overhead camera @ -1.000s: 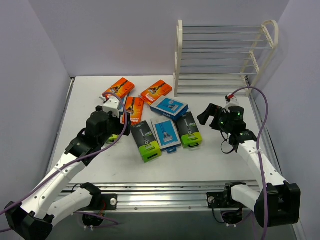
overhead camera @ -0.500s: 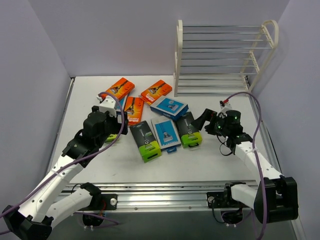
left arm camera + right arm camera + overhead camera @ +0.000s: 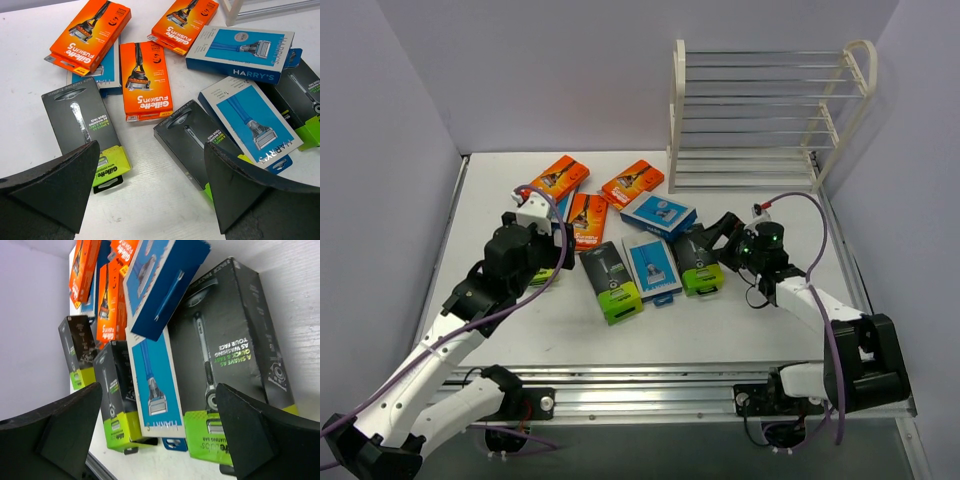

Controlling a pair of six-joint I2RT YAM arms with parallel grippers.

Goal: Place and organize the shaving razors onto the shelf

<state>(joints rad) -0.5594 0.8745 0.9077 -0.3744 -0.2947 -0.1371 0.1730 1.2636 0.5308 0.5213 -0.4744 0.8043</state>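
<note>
In front of the shelf [image 3: 770, 110], the shaving razors [image 3: 658, 215] lie flat. The left gripper [image 3: 151, 147] and right gripper [image 3: 159, 390] gape wide, empty. The black pack [image 3: 230, 350] closest to the shelf looks light, stiff, slick: pinch across its long edges.

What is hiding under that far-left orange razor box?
A blue pack: only one end peeks out beneath the orange box. The rest, including most of its front picture, is covered.

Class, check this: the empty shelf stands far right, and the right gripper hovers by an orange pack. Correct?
No: the right gripper hovers by a black, lime-ended pack, as the top view shows. The shelf is empty, far right.
</note>
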